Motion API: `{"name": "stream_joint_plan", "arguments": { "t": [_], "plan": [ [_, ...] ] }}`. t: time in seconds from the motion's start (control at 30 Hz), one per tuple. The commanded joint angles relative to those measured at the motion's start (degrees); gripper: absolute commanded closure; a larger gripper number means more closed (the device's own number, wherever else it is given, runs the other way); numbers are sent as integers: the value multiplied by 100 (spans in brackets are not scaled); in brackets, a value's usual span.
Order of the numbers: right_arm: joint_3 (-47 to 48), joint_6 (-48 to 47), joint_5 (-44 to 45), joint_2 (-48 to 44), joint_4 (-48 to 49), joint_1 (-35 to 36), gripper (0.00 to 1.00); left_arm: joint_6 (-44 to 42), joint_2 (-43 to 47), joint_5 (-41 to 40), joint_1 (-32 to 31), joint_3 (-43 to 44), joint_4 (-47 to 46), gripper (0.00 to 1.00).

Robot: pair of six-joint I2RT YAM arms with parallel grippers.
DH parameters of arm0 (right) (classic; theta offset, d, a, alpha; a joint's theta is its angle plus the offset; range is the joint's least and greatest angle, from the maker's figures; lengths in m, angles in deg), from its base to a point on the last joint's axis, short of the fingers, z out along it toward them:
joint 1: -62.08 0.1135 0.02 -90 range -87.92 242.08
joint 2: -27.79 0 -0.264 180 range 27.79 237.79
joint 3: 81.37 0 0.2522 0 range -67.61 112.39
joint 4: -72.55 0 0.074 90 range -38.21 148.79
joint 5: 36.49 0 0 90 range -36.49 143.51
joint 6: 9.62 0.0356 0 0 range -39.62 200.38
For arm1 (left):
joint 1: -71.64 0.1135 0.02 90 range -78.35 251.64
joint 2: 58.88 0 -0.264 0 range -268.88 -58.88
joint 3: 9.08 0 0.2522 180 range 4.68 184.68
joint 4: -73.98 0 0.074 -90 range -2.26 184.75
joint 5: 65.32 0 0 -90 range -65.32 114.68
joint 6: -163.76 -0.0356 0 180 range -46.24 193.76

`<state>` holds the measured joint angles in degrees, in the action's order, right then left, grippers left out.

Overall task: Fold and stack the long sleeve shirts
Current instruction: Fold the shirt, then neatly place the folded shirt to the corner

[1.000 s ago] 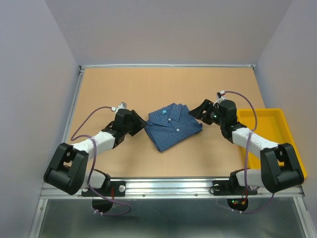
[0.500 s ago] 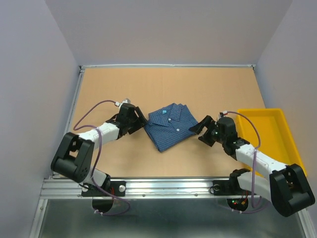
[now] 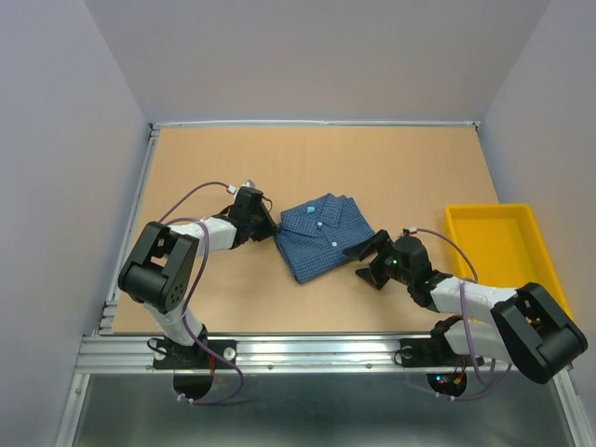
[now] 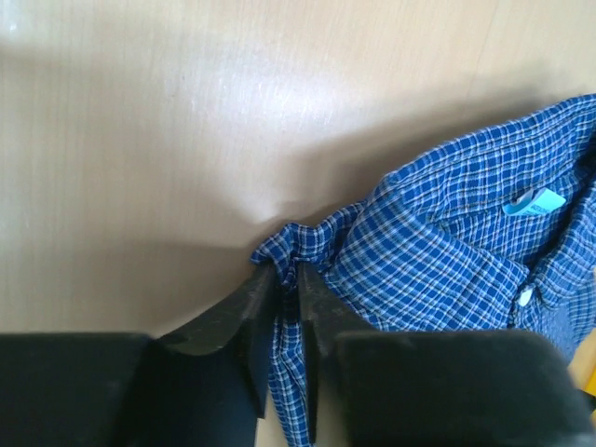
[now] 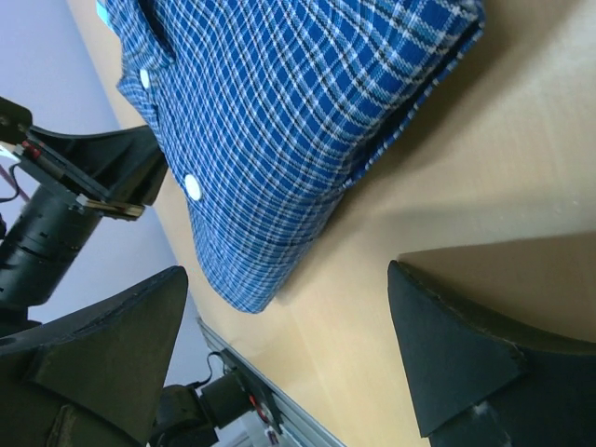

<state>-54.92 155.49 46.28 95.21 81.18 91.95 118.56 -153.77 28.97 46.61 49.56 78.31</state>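
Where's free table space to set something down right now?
Free: the whole far strip of table between the shirt and the back wall, and the near patch in front of the shirt, between the arms. Crowded: both sides of the shirt, left jaws pinching its edge, right jaws open beside it; tray fills the right edge.

No legible text, brand or number anywhere — just a pale blue collar tag (image 4: 534, 201) on the shirt (image 4: 438, 251), illegible

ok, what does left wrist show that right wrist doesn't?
Left wrist only: the left gripper shut on a bunched edge of the shirt, fabric between its fingers. Right wrist only: the right gripper open, clear of the shirt's folded corner, with the left arm beyond. Both: the blue checked shirt lying on the tan table.
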Motion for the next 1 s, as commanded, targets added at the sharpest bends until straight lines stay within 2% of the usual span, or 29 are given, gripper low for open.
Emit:
{"name": "stream_joint_plan", "arguments": {
  "t": [0.0, 0.13, 0.23, 0.4, 0.5, 0.7, 0.8, 0.83, 0.97],
  "plan": [
    [-196, 503, 388, 412, 897, 186, 7, -103, -205, -78, -10, -93, 232, 79],
    [-197, 776, 529, 790, 1328, 405, 8, -146, -153, -131, -1, -190, 240, 87],
    [-83, 821, 651, 1045, 1417, 555, 8, -147, -144, -69, -1, -182, 223, 87],
    [23, 1014, 942, 1379, 1461, 643, 9, -138, -38, -51, -1, -182, 222, 80],
    [85, 1145, 1039, 1616, 1531, 643, 13, -164, 50, -113, -1, -173, 257, 80],
    [190, 1190, 1083, 1994, 1698, 687, 37, -173, -12, -87, -1, -111, 258, 79],
    [182, 1216, 1144, 2012, 1707, 687, 58, -199, -21, -104, 16, -103, 231, 79],
    [173, 1225, 1170, 1995, 1707, 687, 72, -208, -21, -104, 34, -103, 240, 79],
    [199, 1199, 1337, 1872, 1698, 687, 94, -305, 32, -78, 270, 134, 354, 76]
  ]
}}
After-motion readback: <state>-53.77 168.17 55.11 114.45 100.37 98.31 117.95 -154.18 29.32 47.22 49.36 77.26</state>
